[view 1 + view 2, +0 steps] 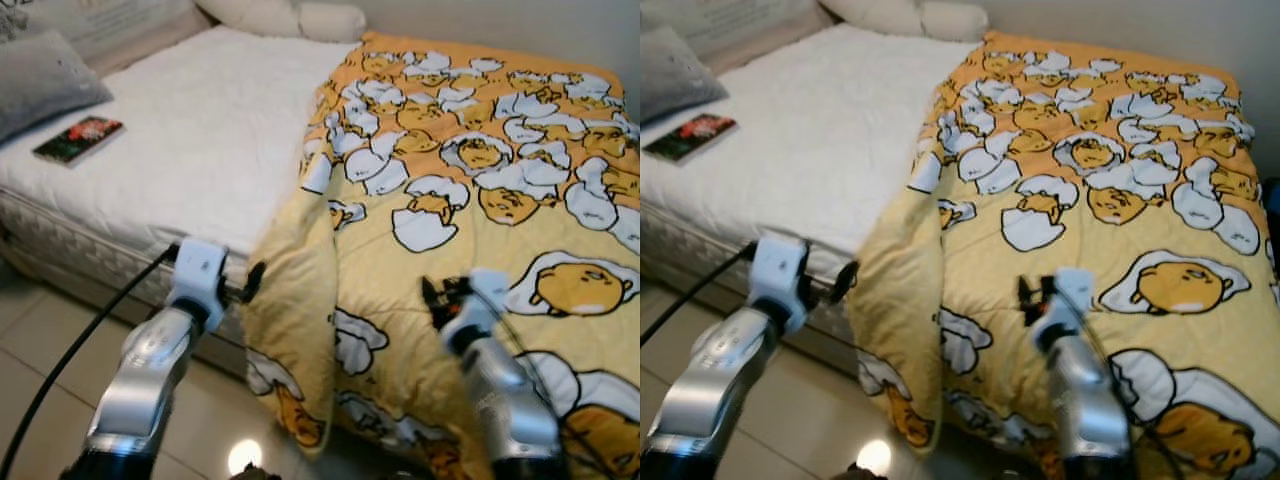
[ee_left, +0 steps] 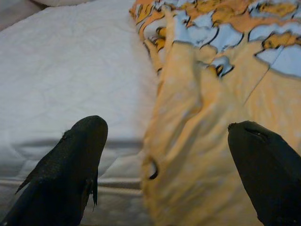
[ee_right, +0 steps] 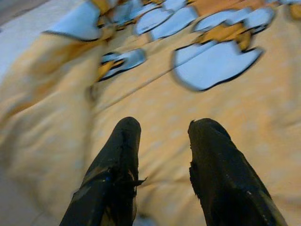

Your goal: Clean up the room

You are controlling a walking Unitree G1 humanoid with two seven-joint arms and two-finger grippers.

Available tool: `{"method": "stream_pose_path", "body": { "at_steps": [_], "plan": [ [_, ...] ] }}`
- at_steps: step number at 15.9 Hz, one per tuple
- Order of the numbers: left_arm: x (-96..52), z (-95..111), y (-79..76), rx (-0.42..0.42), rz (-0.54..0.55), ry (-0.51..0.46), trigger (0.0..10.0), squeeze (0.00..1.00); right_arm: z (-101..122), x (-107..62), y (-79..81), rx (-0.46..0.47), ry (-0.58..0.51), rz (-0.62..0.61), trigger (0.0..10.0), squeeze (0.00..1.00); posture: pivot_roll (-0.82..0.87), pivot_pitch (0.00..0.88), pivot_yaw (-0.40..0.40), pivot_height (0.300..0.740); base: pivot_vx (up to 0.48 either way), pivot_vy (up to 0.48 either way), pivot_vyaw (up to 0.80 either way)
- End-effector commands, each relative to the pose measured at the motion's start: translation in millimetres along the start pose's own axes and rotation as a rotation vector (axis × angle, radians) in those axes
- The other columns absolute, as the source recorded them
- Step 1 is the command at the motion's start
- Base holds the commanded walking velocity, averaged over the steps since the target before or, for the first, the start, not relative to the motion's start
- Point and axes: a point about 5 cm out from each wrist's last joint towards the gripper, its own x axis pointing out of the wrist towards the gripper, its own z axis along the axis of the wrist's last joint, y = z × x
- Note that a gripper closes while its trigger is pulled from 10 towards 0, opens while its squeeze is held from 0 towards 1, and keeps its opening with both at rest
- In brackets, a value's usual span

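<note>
Bright, even indoor light, glare spot on floor tiles (image 1: 243,456), wrist pics motion-blurred, soft focus overall

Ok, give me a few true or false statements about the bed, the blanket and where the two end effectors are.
1. The yellow egg-print blanket covers the whole mattress. False: it covers one side; the rest is bare white.
2. A book lies on the bare mattress. True.
3. The left end effector is shut on the blanket. False: its fingers are spread, at the blanket's hanging edge.
4. The right end effector hovers over the blanket, fingers apart. True.
5. A grey pillow sits near the book. True.
</note>
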Motion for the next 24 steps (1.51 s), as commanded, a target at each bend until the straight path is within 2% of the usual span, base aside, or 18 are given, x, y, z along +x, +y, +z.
{"method": "stream_pose_path", "body": {
  "at_steps": [1,6,11,16,18,24],
  "plan": [
    [-2.2,3,1.4,0.056,-0.005,-0.003,10.0,0.0,3,-2.5,-1.3,-0.007,-0.015,-0.021,10.0,0.0,-0.17,0.0,0.033,0.74,0.0,0.341,-0.42],
    [-3.9,8,6.4,0.03,0.028,-0.025,10.0,0.0,2,-5.4,-1.1,-0.01,-0.004,-0.032,10.0,0.0,-0.16,0.0,0.028,0.74,0.0,0.344,-0.42],
    [-5.4,13,8.6,-0.071,0.095,-0.048,10.0,0.0,4,-7.4,-3.6,-0.01,-0.003,-0.034,10.0,0.0,-0.17,0.0,0.022,0.74,0.0,0.342,-0.42],
    [-6.7,12,7.7,-0.086,0.117,-0.038,10.0,0.0,5,-8.5,-0.9,-0.023,0.007,-0.018,10.0,0.0,-0.16,0.0,0.011,0.74,0.0,0.351,-0.43],
    [-8.8,8,7.8,-0.119,0.133,-0.011,10.0,0.0,5,-8.0,-1.0,-0.027,0.009,-0.017,10.0,0.0,-0.16,0.0,0.006,0.74,0.0,0.358,-0.43],
    [-11.6,9,10.6,-0.114,0.143,-0.004,10.0,0.0,7,-7.5,0.8,-0.046,0.011,-0.009,10.0,0.0,-0.16,0.0,0.008,0.74,0.0,0.366,-0.43]
  ]
}}
